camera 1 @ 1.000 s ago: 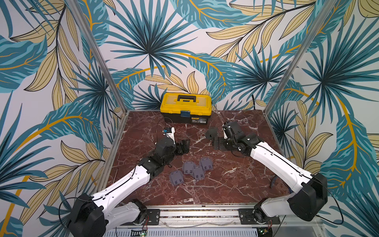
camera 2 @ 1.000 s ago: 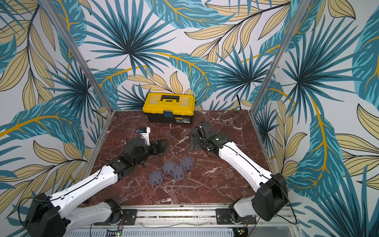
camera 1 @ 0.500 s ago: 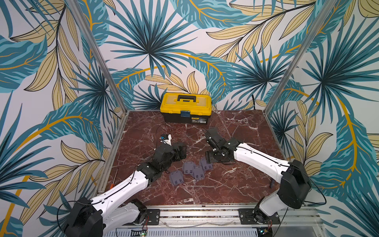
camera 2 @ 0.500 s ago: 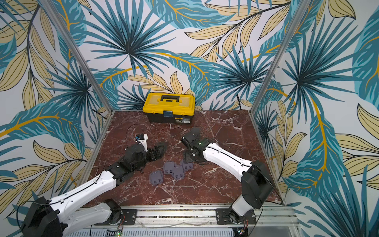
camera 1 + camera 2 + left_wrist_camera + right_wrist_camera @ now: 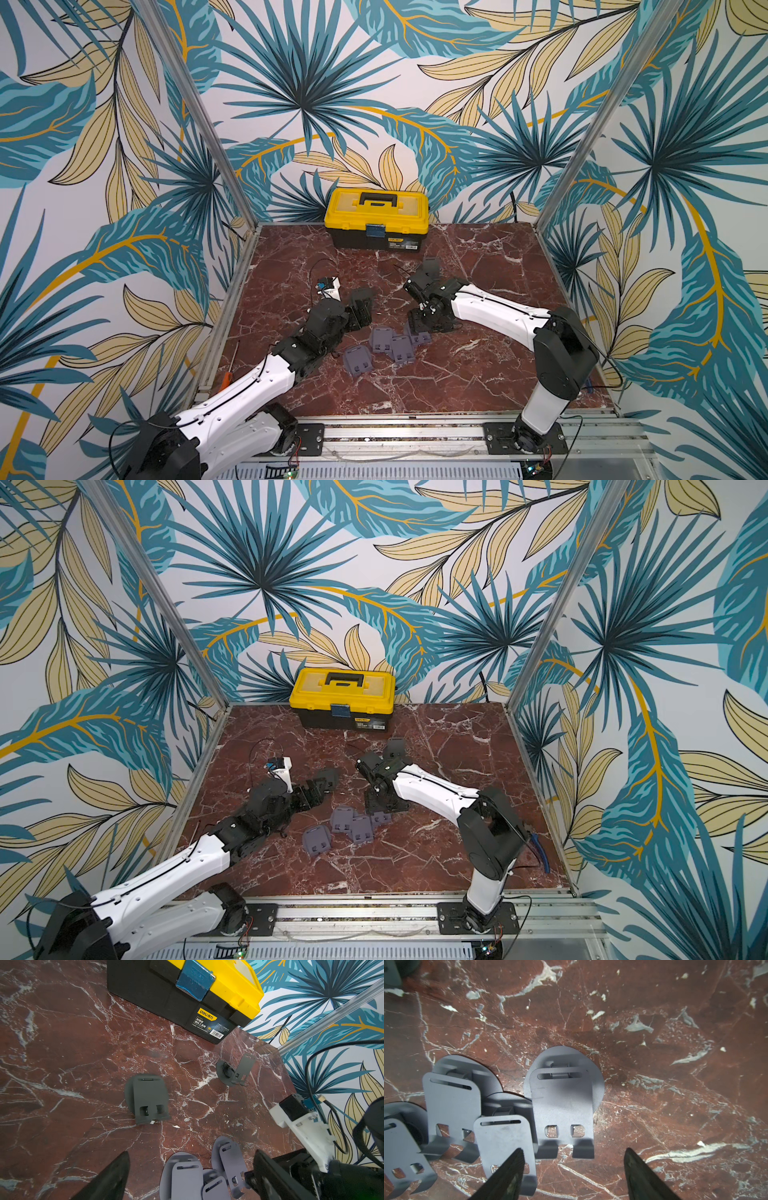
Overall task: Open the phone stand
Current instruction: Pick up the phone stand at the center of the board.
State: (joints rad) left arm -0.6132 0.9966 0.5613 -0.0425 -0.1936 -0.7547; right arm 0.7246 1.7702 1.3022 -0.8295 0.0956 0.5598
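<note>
The right gripper point(image 5: 573, 1150) hangs, jaws apart, over the rightmost folded grey phone stand point(image 5: 562, 1105); the left gripper point(image 5: 192, 1153) has jaws wide apart.

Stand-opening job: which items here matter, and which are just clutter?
Job:
- folded grey stands
- folded dark stand
- right tool, open above one grey stand

Lying about:
- toolbox
- open stand, already unfolded
- screwdriver, on the table near its left edge
</note>
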